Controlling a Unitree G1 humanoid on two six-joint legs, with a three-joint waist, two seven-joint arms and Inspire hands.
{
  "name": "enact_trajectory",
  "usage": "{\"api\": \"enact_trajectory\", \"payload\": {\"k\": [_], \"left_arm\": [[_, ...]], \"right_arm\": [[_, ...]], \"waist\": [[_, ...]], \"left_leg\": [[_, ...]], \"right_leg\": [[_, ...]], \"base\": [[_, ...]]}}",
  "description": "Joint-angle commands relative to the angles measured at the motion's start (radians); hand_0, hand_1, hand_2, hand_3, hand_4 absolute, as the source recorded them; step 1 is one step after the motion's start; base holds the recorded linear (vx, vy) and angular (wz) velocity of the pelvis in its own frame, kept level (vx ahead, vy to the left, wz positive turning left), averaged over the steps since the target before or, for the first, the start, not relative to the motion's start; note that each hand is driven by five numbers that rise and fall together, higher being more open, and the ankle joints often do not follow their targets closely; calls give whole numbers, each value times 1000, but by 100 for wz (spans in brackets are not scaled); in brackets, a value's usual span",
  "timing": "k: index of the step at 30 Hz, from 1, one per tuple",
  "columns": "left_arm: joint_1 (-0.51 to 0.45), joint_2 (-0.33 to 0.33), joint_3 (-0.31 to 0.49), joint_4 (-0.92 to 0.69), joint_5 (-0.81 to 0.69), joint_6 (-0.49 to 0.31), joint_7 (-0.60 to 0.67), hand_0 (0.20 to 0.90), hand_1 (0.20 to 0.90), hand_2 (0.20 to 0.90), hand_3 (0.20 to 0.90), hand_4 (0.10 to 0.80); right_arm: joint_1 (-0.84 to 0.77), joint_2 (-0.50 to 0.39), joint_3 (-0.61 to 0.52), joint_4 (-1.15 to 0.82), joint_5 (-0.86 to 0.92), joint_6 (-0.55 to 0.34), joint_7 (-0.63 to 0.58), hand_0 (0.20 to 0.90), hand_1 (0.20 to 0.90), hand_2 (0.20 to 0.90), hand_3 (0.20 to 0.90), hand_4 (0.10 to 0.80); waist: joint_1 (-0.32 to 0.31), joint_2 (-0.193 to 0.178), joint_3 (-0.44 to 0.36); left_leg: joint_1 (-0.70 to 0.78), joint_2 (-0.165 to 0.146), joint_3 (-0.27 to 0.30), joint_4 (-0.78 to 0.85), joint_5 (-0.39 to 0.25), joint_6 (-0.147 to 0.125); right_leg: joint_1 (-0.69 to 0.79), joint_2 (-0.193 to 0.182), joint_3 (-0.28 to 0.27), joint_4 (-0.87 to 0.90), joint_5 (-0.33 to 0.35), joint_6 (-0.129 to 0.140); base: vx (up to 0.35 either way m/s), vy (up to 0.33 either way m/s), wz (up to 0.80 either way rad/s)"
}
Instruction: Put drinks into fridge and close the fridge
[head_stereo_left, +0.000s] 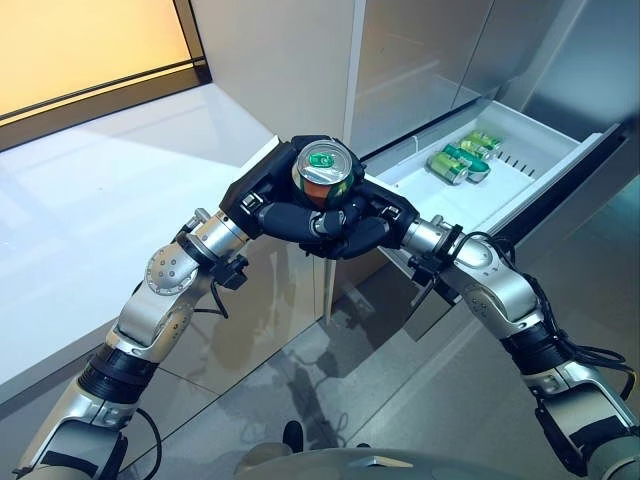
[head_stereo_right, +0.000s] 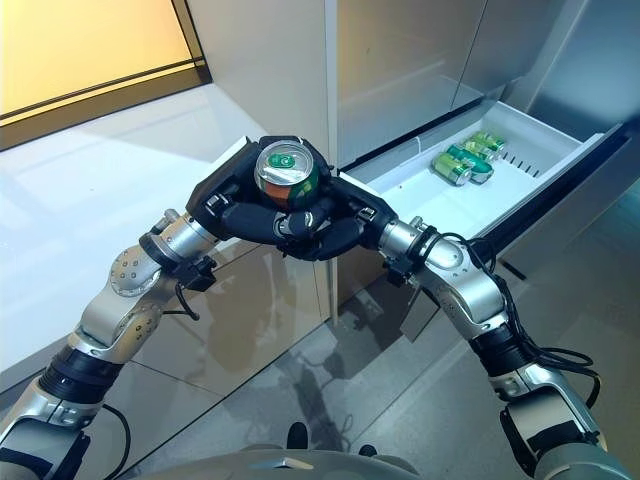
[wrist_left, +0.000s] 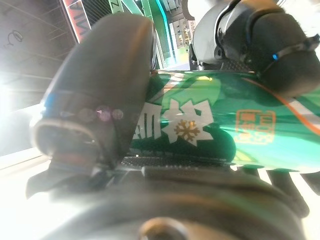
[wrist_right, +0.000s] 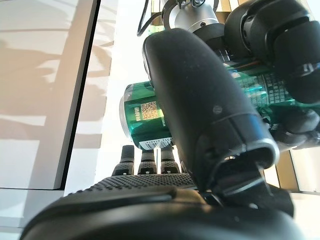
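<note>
A green can (head_stereo_left: 326, 172) stood upright between the two hands, its silver top facing up, at the centre of the head views. The left hand (head_stereo_left: 268, 203) came in from 8 o'clock and the right hand (head_stereo_left: 372, 222) from 4 o'clock; the left had its fingers curled round the can and the right had its fingers open, the hands overlapping below it. In the left wrist view, the thumb (wrist_left: 105, 95) lay against the can's side (wrist_left: 210, 125) and the other hand's fingers pressed on it from across. In the right wrist view, the thumb (wrist_right: 200, 95) crossed the can (wrist_right: 145, 120) while the fingers (wrist_right: 285, 45) stood out straight behind it.

At 2 o'clock from the can, well apart, a white fridge drawer (head_stereo_left: 430, 190) stood pulled open. Several green cans (head_stereo_left: 458, 162) lay on their sides in its far part, close together. A white counter (head_stereo_left: 90, 200) stretched away at 9 o'clock.
</note>
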Motion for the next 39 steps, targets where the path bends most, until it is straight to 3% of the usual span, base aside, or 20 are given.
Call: {"api": "enact_trajectory", "payload": {"k": [1,7,9,10,13,27,28,29,30,39], "left_arm": [[-233,-23,-17,-63,-115,-100,-5,300,300,300,200,100],[-236,-31,-23,-65,-123,-100,-7,300,300,300,200,100],[-238,-33,-28,-70,-126,-95,-4,300,300,300,200,100],[-238,-37,-29,-71,-126,-93,-5,300,300,300,200,100],[-241,-40,-34,-69,-129,-95,-6,300,300,300,200,100],[-243,-52,-40,-68,-132,-87,-8,300,300,300,200,100],[-243,-51,-38,-67,-129,-85,-5,488,488,488,420,320],[-243,-51,-36,-69,-125,-81,-3,752,752,752,727,627],[-242,-51,-32,-66,-118,-82,-2,900,900,900,900,800],[-223,-30,11,-58,-113,-94,21,900,900,900,900,800]], "right_arm": [[-170,20,4,-18,61,-69,-6,900,900,900,900,800],[-172,33,15,-20,59,-58,-4,900,900,900,900,800],[-177,35,21,-21,68,-53,-6,709,709,709,678,578],[-177,39,23,-19,66,-52,-5,505,505,505,439,339],[-184,40,28,-15,75,-49,-9,314,314,314,216,116],[-193,56,22,-8,73,-69,-30,300,300,300,200,100],[-194,55,19,-10,75,-76,-41,300,300,300,200,100],[-193,56,16,-11,71,-80,-45,300,300,300,200,100],[-192,52,9,-13,67,-85,-48,300,300,300,200,100],[-194,33,-51,-26,51,-143,-147,300,300,300,200,100]], "waist": [[3,2,-109],[2,3,-109],[2,3,-109],[3,3,-109],[3,3,-108],[4,4,-107],[4,4,-108],[4,4,-108],[4,4,-109],[3,6,-110]], "left_leg": [[55,-12,-42,1,-144,-15],[56,-11,-40,1,-144,-15],[56,-11,-40,1,-144,-15],[57,-10,-40,1,-144,-15],[57,-10,-39,1,-144,-15],[58,-10,-41,1,-143,-15],[57,-9,-41,1,-143,-16],[57,-9,-42,1,-143,-16],[57,-10,-41,1,-144,-15],[54,-9,-41,1,-143,-15]], "right_leg": [[-27,-6,11,4,12,63],[-27,-5,12,4,11,62],[-26,-5,13,4,12,63],[-26,-5,13,4,11,62],[-25,-5,12,4,12,62],[-24,-4,10,4,12,61],[-25,-4,10,4,12,61],[-25,-4,10,4,12,61],[-26,-4,11,4,12,62],[-28,-2,14,4,13,61]], "base": [[0,0,0],[0,0,0],[0,0,0],[0,0,0],[0,0,0],[0,0,0],[0,0,0],[0,0,0],[0,0,0],[-13,2,0]]}}
